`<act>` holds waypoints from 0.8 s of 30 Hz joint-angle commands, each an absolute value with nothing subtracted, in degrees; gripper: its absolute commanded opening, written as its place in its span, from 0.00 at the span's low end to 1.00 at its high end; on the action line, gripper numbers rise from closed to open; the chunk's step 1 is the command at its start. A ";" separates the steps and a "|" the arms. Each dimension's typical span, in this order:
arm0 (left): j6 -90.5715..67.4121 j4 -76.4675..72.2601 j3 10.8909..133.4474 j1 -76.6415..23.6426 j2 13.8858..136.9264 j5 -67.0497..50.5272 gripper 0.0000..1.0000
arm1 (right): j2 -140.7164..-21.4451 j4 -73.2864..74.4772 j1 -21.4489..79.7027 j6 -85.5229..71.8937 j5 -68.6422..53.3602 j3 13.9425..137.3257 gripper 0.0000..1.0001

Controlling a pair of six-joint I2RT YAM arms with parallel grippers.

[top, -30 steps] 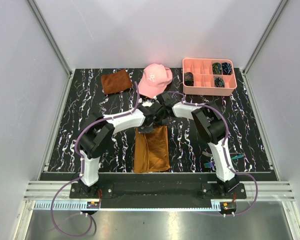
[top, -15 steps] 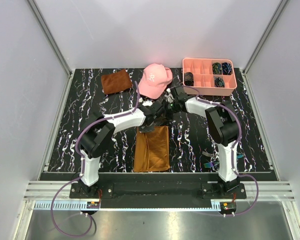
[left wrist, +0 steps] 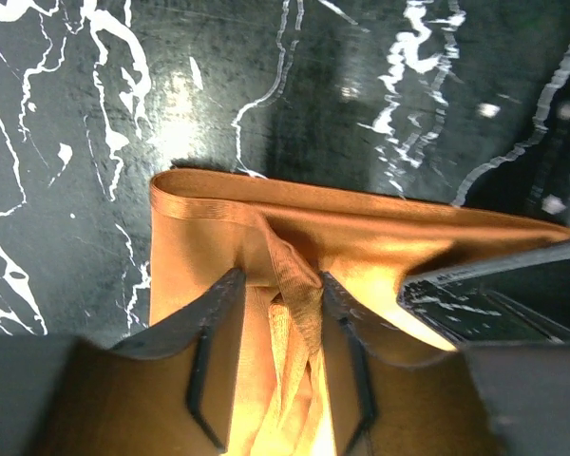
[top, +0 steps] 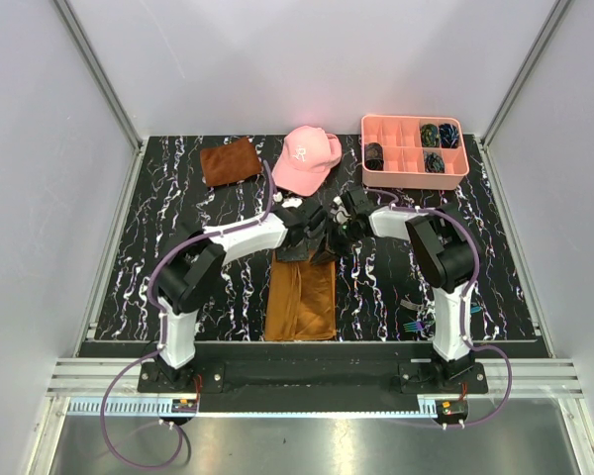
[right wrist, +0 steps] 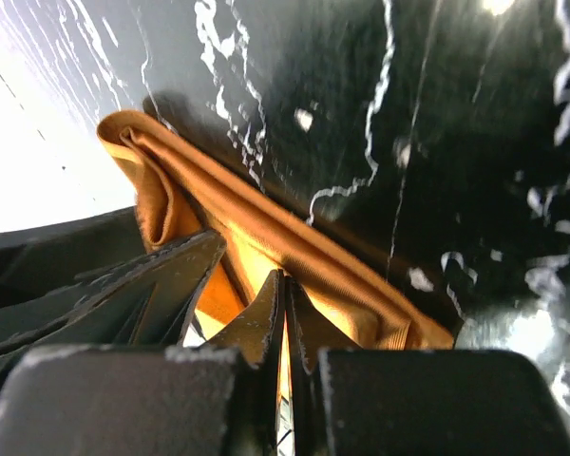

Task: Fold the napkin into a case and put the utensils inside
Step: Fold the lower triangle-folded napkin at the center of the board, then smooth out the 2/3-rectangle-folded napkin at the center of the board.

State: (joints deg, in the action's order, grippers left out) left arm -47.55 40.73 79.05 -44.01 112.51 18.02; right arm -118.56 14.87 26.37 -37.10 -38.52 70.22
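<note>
From above, the napkin (top: 302, 297) lies folded long, just nearer than the pink cap (top: 307, 158), left gripper (top: 307, 242) and right gripper (top: 339, 237) at its cap-side end; left wrist: jaws parted astride a loose pleat (left wrist: 290, 275), so I'd lift straight off; right wrist: jaws closed above the hem (right wrist: 294, 237), best pressing flat

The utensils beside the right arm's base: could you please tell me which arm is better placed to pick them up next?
Probably the right arm: the utensils lie on its side, close by its base. The left end effector sits open over the napkin's far edge, farther from them.
</note>
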 commanded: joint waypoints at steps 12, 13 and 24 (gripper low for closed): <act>-42.37 33.58 71.91 -42.01 92.21 3.35 0.60 | -110.57 16.26 27.16 -32.70 -37.88 69.70 0.12; -40.28 33.23 68.68 -42.01 90.63 2.47 0.60 | -110.31 16.61 27.59 -32.61 -37.79 69.70 0.17; -40.17 21.36 52.81 -42.01 82.70 -5.63 0.51 | -111.62 16.79 31.55 -32.96 -35.24 70.22 0.41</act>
State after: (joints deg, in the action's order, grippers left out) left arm -40.53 28.91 51.99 -42.00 80.86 -3.51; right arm -113.43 16.45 31.40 -33.41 -36.77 69.41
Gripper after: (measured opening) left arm 0.517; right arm 0.405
